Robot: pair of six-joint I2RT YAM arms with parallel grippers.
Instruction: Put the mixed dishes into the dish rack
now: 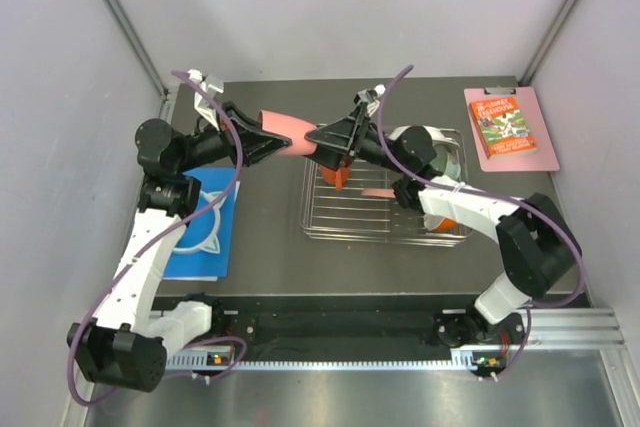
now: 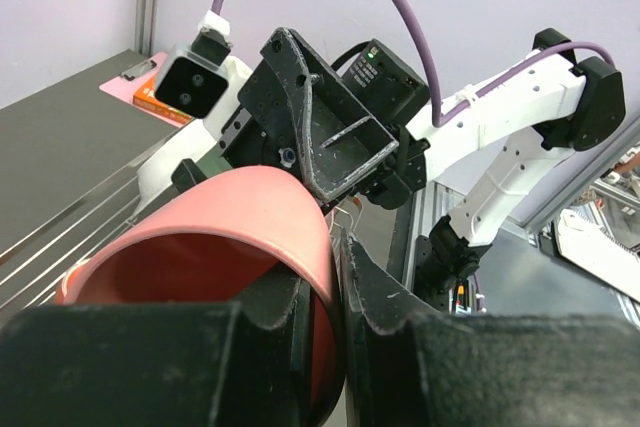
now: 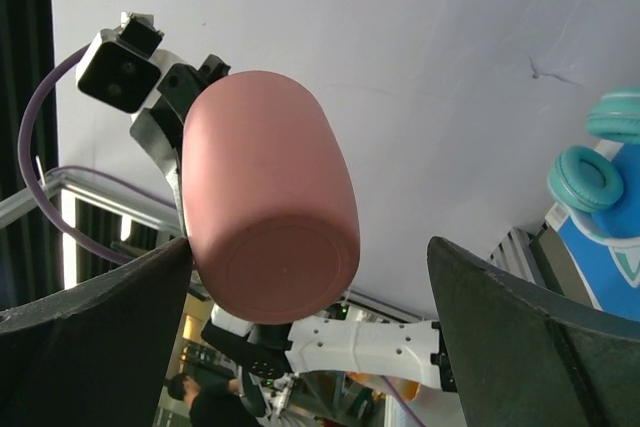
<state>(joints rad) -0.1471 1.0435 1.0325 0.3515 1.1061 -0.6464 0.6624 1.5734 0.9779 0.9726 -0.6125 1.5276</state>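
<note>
My left gripper [image 1: 268,137] is shut on the rim of the pink cup [image 1: 287,131], one finger inside and one outside [image 2: 340,247], and holds it on its side above the table left of the dish rack [image 1: 385,209]. My right gripper [image 1: 318,139] is open and faces the cup's base; in the right wrist view the cup [image 3: 265,187] sits between its spread fingers [image 3: 310,242], nearer the left one. An orange cup [image 1: 338,175] sits in the rack under the right gripper. A pale plate and a bowl [image 1: 440,150] stand at the rack's far right. An orange bowl [image 1: 445,219] is partly hidden by the right arm.
A blue flat book [image 1: 205,222] lies at the left under my left arm, with teal headphones [image 3: 600,147] on it. A pink clipboard with an orange book [image 1: 510,122] lies at the far right. Grey walls close the back and sides.
</note>
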